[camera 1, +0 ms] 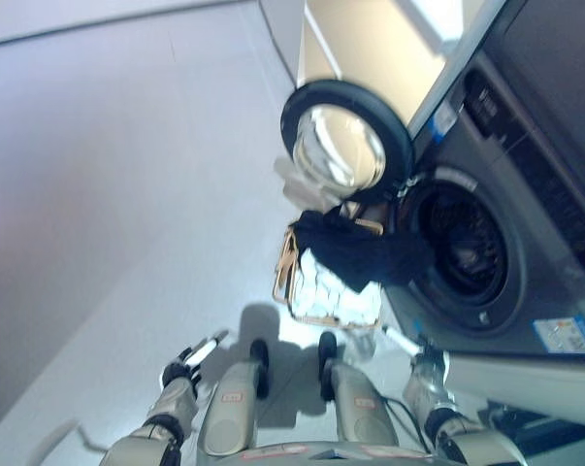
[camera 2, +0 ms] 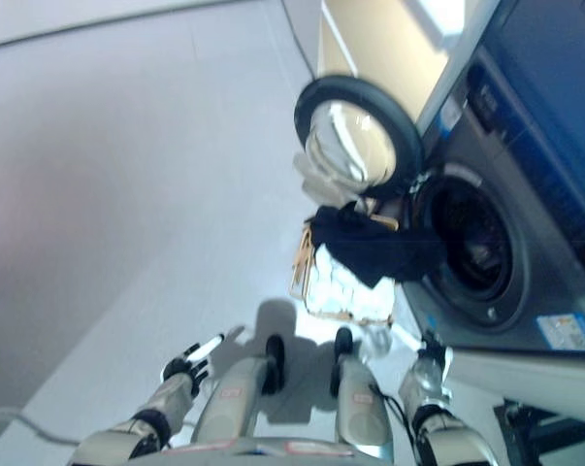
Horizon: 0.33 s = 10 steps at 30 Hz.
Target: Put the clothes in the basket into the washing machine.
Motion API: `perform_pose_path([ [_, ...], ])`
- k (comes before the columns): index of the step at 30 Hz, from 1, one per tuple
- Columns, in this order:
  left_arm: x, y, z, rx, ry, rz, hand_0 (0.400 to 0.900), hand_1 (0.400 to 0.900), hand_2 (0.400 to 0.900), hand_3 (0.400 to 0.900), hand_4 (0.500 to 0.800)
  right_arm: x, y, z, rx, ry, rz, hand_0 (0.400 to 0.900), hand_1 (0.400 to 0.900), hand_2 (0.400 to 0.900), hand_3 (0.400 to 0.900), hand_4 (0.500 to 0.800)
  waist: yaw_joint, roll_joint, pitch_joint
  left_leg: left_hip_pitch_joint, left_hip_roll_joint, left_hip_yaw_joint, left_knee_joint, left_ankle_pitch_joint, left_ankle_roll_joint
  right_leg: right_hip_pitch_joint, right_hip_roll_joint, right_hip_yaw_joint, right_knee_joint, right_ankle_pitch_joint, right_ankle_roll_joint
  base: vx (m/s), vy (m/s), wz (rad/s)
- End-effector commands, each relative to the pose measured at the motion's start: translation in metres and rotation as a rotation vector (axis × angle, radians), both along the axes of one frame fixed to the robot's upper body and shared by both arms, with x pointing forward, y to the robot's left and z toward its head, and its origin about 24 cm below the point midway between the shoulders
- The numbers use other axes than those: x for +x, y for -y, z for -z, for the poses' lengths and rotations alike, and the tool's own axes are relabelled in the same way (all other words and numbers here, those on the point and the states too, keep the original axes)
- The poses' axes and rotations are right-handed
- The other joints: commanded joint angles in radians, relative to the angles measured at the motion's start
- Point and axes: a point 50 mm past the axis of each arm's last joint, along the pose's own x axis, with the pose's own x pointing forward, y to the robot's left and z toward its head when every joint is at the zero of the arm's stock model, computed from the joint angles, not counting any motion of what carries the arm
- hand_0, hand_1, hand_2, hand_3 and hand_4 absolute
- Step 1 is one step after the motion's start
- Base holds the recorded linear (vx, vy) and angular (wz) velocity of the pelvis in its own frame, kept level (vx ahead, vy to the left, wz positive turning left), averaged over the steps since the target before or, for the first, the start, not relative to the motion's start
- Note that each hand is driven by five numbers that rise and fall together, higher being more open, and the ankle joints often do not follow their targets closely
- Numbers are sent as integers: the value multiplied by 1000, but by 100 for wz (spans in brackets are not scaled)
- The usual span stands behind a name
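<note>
A dark grey washing machine (camera 1: 525, 223) stands at the right, its round door (camera 1: 345, 141) swung open to the left and its drum (camera 1: 467, 248) showing. A wire basket (camera 1: 326, 282) with wooden trim sits on the floor in front of it, holding pale clothes (camera 1: 331, 286). A black garment (camera 1: 355, 248) drapes over the basket's top edge toward the drum opening. My left hand (camera 1: 190, 361) is low at the bottom left, fingers straight, empty. My right hand (camera 1: 423, 361) is low at the bottom right, beside the machine's front; its fingers look straight.
Pale grey floor (camera 1: 108, 175) spreads to the left and behind the basket. A beige wall panel (camera 1: 370, 49) stands behind the machine. A light-coloured reflection shows on the floor below the open door.
</note>
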Motion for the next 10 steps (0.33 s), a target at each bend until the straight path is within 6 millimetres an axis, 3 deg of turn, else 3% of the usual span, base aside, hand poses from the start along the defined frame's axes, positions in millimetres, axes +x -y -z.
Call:
perform_pose_path([
  [1,-23,-9,6,46,-91,70,900,900,900,900,800,-19,26,1,-89,-140,-124,900,900,900,900,800,8,40,-61,173,-12,-43,-292,42,-61,92,44,-15,-46,-83,33,162,38,4],
  [3,-33,-11,9,46,-125,70,900,900,900,900,800,-31,28,4,-87,-188,-127,900,900,900,900,800,11,38,-79,219,-8,-42,-336,52,-60,135,45,-18,-84,-74,34,140,27,0],
  [4,-50,-11,14,37,-175,66,900,900,900,900,800,-50,27,10,-73,-257,-131,900,900,900,900,800,13,36,-115,284,-4,-31,-398,62,-62,194,48,-18,-143,-60,38,86,24,1],
  [10,-80,-13,21,17,-271,44,900,900,900,900,800,-77,23,17,-27,-339,-105,900,900,900,900,800,13,29,-165,361,0,-24,-435,54,-64,278,51,-19,-194,-56,40,82,12,-1],
])
